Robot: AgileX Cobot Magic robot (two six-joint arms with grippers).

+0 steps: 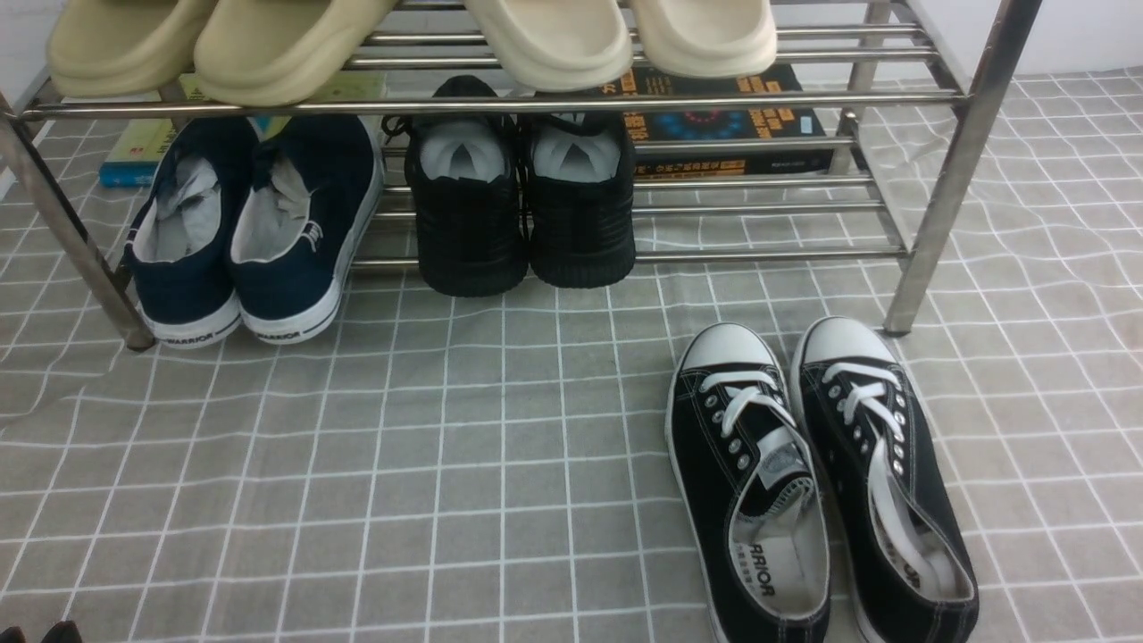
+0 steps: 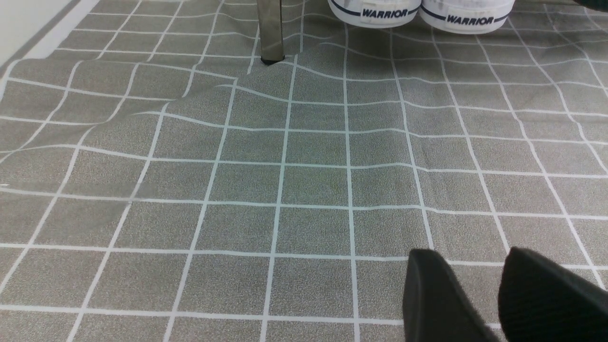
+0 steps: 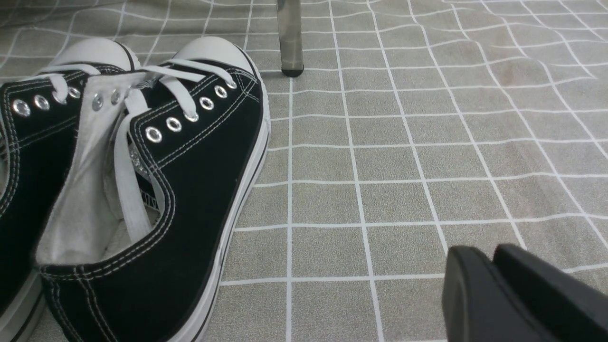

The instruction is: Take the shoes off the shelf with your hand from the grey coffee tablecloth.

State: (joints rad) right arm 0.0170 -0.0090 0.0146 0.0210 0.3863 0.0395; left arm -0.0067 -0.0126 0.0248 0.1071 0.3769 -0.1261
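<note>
The shoes, black canvas with white toe caps and laces, sit side by side on the grey coffee tablecloth, off the shelf and just in front of its right front leg, toes pointing toward it. On the shelf's lower rails rest navy slip-ons at the left and all-black sneakers in the middle, with books lying behind on the right. Beige slippers occupy the top rails. Left gripper hovers low over bare cloth, its fingers parted by a narrow gap, nothing between them; the slip-ons' white heels marked WARRIOR and a shelf leg stand well ahead of it. Right gripper sits low beside the right-hand shoe, apart from it; its fingers are slightly parted, empty. The cloth is wrinkled near both front legs. Neither gripper touches any shoe.
</note>
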